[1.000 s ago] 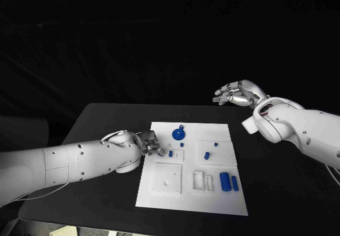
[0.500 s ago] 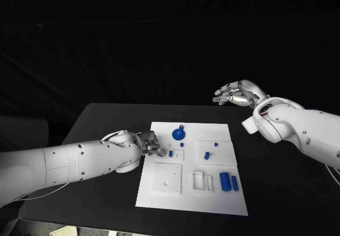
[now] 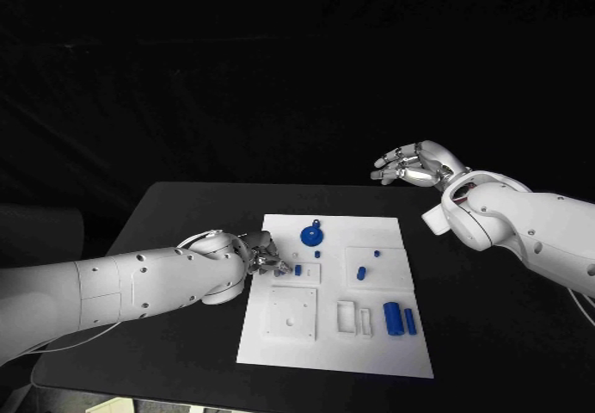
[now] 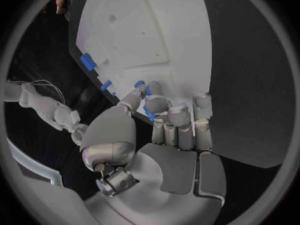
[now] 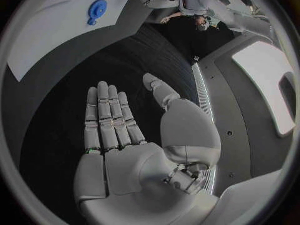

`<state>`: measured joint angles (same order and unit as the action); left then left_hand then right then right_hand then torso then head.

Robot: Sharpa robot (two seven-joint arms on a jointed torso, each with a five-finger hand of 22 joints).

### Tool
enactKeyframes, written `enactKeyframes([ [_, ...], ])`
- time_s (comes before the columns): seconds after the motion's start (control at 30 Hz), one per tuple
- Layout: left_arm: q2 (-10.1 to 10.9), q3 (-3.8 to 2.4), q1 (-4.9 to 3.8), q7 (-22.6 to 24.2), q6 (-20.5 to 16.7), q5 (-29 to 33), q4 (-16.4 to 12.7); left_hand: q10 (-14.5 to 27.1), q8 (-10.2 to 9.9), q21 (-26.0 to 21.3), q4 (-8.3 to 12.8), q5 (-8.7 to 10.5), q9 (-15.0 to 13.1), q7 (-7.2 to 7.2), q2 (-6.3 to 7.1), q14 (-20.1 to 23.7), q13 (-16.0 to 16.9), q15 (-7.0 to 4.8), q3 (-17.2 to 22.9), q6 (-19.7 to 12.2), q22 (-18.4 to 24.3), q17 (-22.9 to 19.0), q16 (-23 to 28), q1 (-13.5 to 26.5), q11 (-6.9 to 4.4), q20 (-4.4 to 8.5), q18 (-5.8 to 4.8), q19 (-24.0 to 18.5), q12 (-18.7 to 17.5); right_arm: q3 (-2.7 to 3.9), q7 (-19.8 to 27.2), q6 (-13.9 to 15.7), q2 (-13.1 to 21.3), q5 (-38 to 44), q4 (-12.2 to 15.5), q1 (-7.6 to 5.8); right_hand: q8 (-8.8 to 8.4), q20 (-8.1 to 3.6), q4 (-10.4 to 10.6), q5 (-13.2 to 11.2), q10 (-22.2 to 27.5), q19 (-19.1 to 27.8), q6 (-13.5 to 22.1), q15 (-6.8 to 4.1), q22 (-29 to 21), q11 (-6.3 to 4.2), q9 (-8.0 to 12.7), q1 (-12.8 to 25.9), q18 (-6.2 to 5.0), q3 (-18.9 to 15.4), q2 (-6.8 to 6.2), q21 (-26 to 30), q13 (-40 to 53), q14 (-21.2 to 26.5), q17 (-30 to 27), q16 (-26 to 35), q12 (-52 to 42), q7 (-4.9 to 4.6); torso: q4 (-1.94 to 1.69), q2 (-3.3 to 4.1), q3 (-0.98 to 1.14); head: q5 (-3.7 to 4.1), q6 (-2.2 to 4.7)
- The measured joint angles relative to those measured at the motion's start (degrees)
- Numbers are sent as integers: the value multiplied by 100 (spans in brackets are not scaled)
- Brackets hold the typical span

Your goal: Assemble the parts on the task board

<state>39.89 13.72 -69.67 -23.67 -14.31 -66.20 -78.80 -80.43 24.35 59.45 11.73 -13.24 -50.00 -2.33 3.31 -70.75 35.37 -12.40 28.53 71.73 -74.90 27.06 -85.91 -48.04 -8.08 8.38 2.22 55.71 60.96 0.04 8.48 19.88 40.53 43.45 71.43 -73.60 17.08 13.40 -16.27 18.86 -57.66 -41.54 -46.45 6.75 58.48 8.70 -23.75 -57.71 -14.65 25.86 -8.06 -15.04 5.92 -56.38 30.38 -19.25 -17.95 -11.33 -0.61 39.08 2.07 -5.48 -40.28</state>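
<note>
Barely anything has shifted: our left hand (image 3: pixel 258 255) still pinches a small blue part (image 4: pixel 149 112) at the task board (image 3: pixel 297 344) edge, our right hand (image 3: pixel 415 165) stays spread, empty; placement remains pending.

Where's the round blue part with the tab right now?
In the head view the round blue part lies at the far end of the task board, just beyond the left hand; the right hand hovers away over the table's far right corner.

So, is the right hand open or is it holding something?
Open. The right hand holds nothing; its fingers lie straight and apart, above bare table beside the task board.
</note>
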Motion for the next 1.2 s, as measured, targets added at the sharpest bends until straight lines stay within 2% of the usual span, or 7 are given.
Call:
enactKeyframes([
  [0.33, 0, 1, 1, 5, 0, 1, 46, 0, 1, 0, -62, 90, -2, 11, 14, -2, -9, 1, 16, 97, -4, -4, 0, 14, 0, 0, 0, 0, 0, 0, 0, -1, 4, 0, 1, 0, 0, 0, 0, 0, 0, 0, 0, 2, -5, 0, 5, 0, 0, 0, 0, 20, -13, 2, -5, 0, 0, 0, 0, 0, -1, 9, 3],
  [0.4, 1, 1, 2, 6, 0, 2, 51, 0, 1, 0, -105, 122, -2, 11, 80, -2, -16, 1, 13, 98, -5, -6, 0, 26, 0, 0, 0, 0, 0, 0, 0, -2, 4, 0, -1, 0, 0, 0, 0, 0, 0, 0, 0, 2, -5, 0, 5, 0, 0, 0, 0, 20, -13, 2, -5, 0, 0, 0, 0, 1, -2, 10, 4],
  [0.47, 0, 2, 2, 8, 0, 2, 59, 9, 2, 0, -192, 297, -2, 20, 142, -2, -30, 1, 32, 89, -4, -6, 0, 29, -10, 0, 0, 0, 0, 0, 0, -2, 4, 0, -3, 0, 0, -1, 0, 0, 0, 0, 0, 2, -5, 0, 5, 0, 1, 0, 0, 20, -13, 2, -5, 0, 0, 0, 0, 0, -1, 10, 8],
  [0.53, 0, 2, 2, 10, 0, 4, 62, 18, 11, 0, -298, 605, 2, 36, 230, -24, -44, -40, 41, 73, -4, -13, 0, 40, -21, 0, 86, 0, 0, 0, 0, -2, 2, 0, -5, 0, 0, -1, 0, 0, 0, 0, 0, 2, -5, 0, 5, 0, 1, 0, 0, 20, -19, 2, -5, 0, 0, 0, -1, 0, -1, 10, 10],
  [0.6, 0, 2, 2, 13, 4, 9, 62, 18, 11, 0, -324, 695, 4, 36, 260, -24, -45, -60, 40, 73, -4, -13, 0, 57, -21, 0, 91, 0, 0, 0, 0, -2, 1, 0, -7, 1, 0, -1, 0, 0, 0, 0, 0, 2, -5, 0, 7, 0, 1, 0, 0, 20, -19, 2, -8, 0, 0, 0, -1, 0, -2, 13, 11],
  [0.8, -1, 2, 2, 26, 41, 58, 61, 18, 11, 0, -340, 708, 3, 36, 265, -21, -46, -63, 56, 73, -4, -13, 0, 62, -21, 0, 91, 0, 0, 0, 1, -4, -1, -1, -10, 1, 0, -1, 0, 0, 0, 0, 0, 1, -5, 0, 10, 0, 1, 0, 0, 20, -18, 1, -10, 0, 0, 0, -2, 0, -3, 15, 8],
  [1.2, 12, 2, 4, 47, 56, 138, 61, 39, 11, 0, -546, 801, 9, 54, 484, -21, -81, -62, 100, 48, -3, -28, 23, 68, 0, 0, 90, 0, 0, 0, 1, -5, -2, -1, -15, 1, 0, -1, 0, 0, 0, 0, 0, 1, -10, 0, 9, 0, 1, 0, 0, 20, -27, 1, -10, 23, 22, 0, -2, 1, -2, 14, 2],
])
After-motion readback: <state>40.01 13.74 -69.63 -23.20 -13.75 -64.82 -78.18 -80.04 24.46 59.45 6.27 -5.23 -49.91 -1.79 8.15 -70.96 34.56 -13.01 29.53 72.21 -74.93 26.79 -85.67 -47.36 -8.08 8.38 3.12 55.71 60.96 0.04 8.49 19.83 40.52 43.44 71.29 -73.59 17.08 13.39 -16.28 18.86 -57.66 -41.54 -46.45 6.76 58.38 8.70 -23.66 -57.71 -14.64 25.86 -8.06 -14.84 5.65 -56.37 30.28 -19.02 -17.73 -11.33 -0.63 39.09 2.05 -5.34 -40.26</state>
